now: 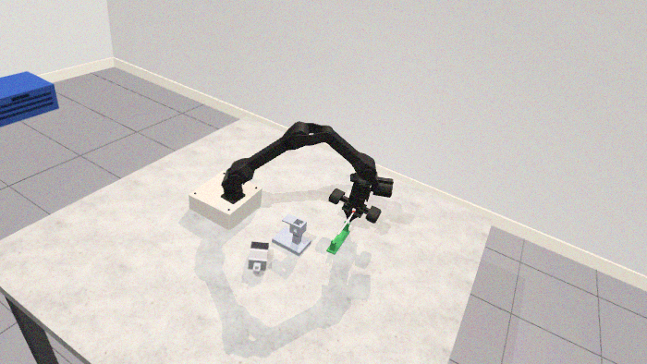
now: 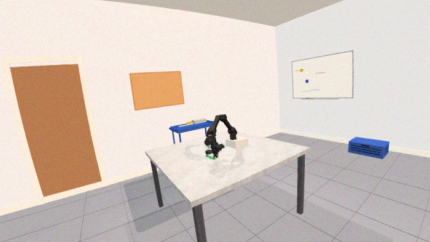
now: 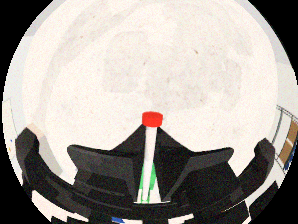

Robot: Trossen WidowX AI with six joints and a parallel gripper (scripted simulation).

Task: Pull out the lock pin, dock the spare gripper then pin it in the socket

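My gripper [image 1: 352, 215] [image 3: 150, 142] is shut on the lock pin, a thin white rod with a red head. The pin [image 1: 346, 223] [image 3: 149, 157] slants down from the fingertips over the green cradle [image 1: 340, 241] [image 3: 151, 176]; whether it touches the cradle I cannot tell. The red head also shows in the exterior view. The grey mount [image 1: 291, 242] stands left of the cradle in the top view, its square socket [image 1: 299, 224] empty on top. The spare gripper [image 1: 259, 255], white and dark grey, lies on the table left of the mount.
The arm's cream base block [image 1: 226, 200] [image 2: 237, 142] stands behind and left of the mount in the top view. The arm arches high from it over to the cradle. The marble table [image 1: 152, 296] [image 2: 184, 172] carries everything. A blue cabinet [image 1: 28, 94] [image 2: 368, 147] stands on the floor.
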